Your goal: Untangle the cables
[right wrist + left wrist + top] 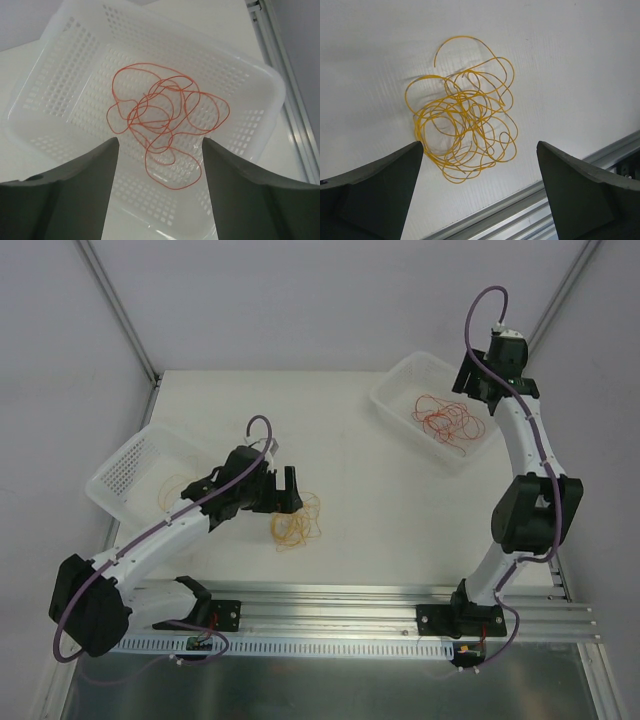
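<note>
Left end effector (479, 146), fingers wide apart and gripping nothing, hangs over the yellow-orange cables (465, 120), a tangle on the counter (580, 60) just beyond its tips; individual crossings cannot be traced. Right end effector (160, 141), fingers likewise apart, hangs over the red-orange cables (165, 117) lying in a white perforated basket (60, 75), whose near edge its fingers partly hide.
</note>
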Tool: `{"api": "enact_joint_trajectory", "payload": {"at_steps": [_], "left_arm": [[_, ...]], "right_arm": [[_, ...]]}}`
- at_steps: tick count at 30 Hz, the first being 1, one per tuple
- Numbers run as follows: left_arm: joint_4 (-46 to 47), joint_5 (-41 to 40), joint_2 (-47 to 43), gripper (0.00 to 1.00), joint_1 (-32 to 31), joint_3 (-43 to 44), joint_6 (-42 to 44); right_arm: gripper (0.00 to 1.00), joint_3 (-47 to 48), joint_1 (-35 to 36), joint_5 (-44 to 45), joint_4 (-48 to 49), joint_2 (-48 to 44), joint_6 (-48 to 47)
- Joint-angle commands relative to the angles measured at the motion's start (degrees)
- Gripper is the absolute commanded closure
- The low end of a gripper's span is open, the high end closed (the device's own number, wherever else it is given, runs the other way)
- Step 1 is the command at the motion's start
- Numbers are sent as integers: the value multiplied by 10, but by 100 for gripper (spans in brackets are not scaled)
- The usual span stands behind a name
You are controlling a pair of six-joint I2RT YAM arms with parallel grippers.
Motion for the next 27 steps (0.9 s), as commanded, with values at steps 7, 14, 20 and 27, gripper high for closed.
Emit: {"api": "enact_joint_trajectory", "payload": {"at_steps": [7, 14, 20, 27], "left_arm": [[2, 0, 83, 5, -14, 45, -9], [2, -32, 144, 10, -45, 82, -5], [1, -68, 176, 16, -48, 97, 5], [1, -98, 183, 21, -48, 97, 0]], "right_arm": [[28, -218, 107, -117, -9, -211, 108], [28, -365, 217, -220, 36, -273, 152], [29, -478, 305, -243, 129, -280, 201], [29, -510, 353, -245, 174, -277, 203]]}}
